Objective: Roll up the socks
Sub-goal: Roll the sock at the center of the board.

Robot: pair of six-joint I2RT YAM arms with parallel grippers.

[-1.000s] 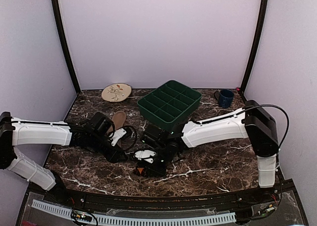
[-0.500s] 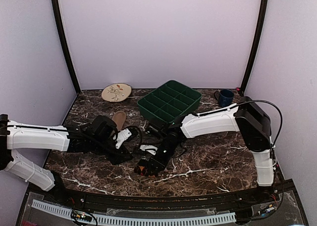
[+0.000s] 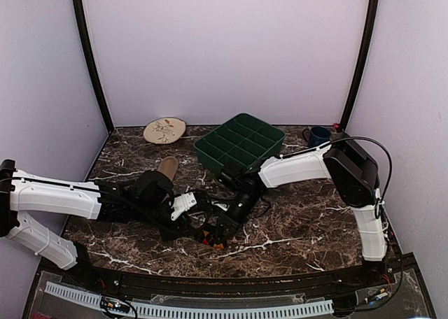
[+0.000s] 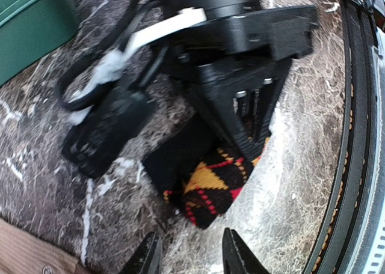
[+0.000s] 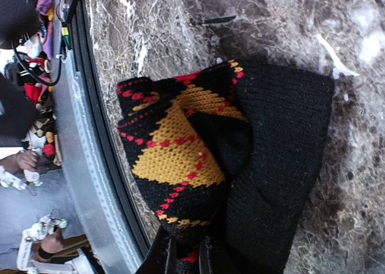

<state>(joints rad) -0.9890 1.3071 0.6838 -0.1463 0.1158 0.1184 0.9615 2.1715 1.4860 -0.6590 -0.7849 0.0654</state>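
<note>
The black argyle sock [image 5: 180,154] lies bunched near the table's front edge, with red and yellow diamonds showing. My right gripper [image 5: 183,259] is shut on its near end. From above, the argyle sock [image 3: 211,238] sits under the right gripper [image 3: 220,229]. My left gripper [image 4: 191,259] stands open just short of the argyle sock [image 4: 213,187], nothing between its fingers, and it [image 3: 196,222] comes in from the left. The tan wooden board lies flat behind the left arm, partly hidden by it.
A green compartment tray [image 3: 239,145] stands at the back centre, close behind the right arm. A beige plate [image 3: 164,130] is at the back left and a blue mug [image 3: 318,138] at the back right. The black front rail [image 4: 361,136] runs close by the sock.
My left arm has reached rightward toward the argyle sock. The right arm has swung in, carrying the sock's pinched end slightly right along the front edge.
</note>
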